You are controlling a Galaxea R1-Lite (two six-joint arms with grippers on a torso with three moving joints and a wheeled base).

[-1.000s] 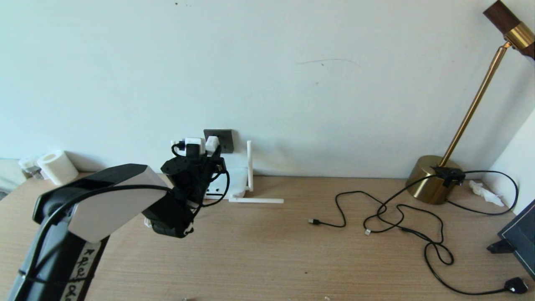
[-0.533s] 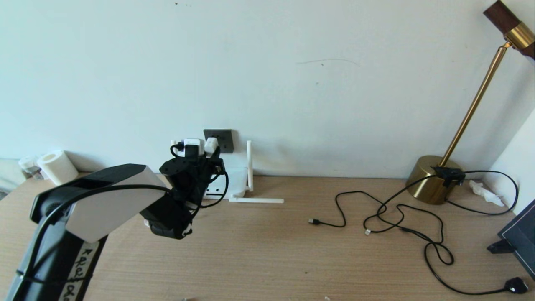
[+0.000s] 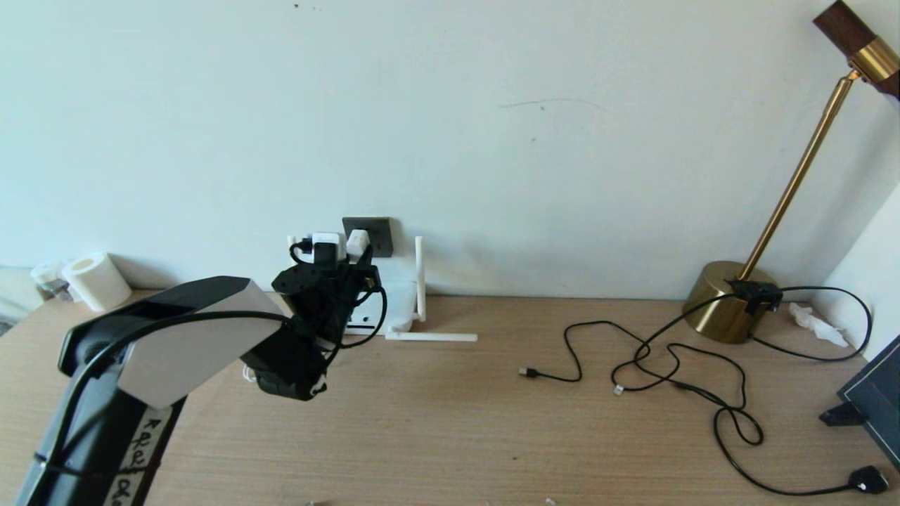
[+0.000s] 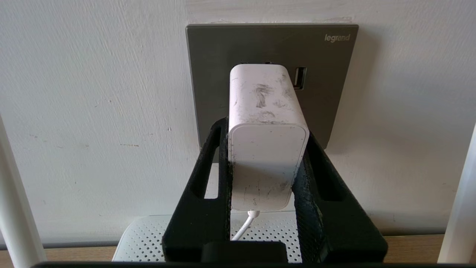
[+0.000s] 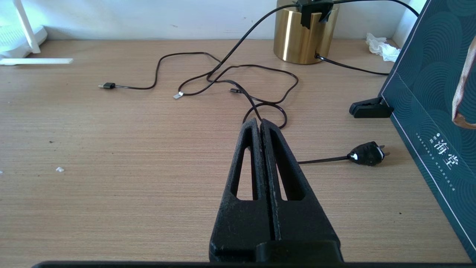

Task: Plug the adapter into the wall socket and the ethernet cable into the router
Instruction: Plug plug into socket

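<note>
My left gripper (image 4: 264, 152) is shut on the white adapter (image 4: 260, 96), one black finger on each side. The adapter's far end sits against the dark grey wall socket (image 4: 223, 48); its pins are hidden. Its white cord (image 4: 243, 227) hangs down over the white router (image 4: 148, 238) below. In the head view the adapter (image 3: 357, 241) is at the wall socket (image 3: 380, 232), above the router (image 3: 401, 299). The ethernet cable (image 3: 675, 383) lies loose on the desk to the right, its clear connector (image 3: 618, 389) free. My right gripper (image 5: 259, 123) hovers shut and empty over the desk near the cable's loop (image 5: 273, 108).
Router antennas (image 3: 420, 277) stand beside the socket, and one (image 3: 430, 337) lies flat. A brass lamp (image 3: 728, 309) stands at the back right, with thin black cables (image 3: 562, 376) and a black mains plug (image 3: 868, 480) on the desk. A dark teal box (image 5: 427, 93) stands at the right edge. A paper roll (image 3: 95, 281) is far left.
The left arm shifted slightly left and back again; the adapter stays at the socket in the same grip. The cables and the right gripper have not moved.
</note>
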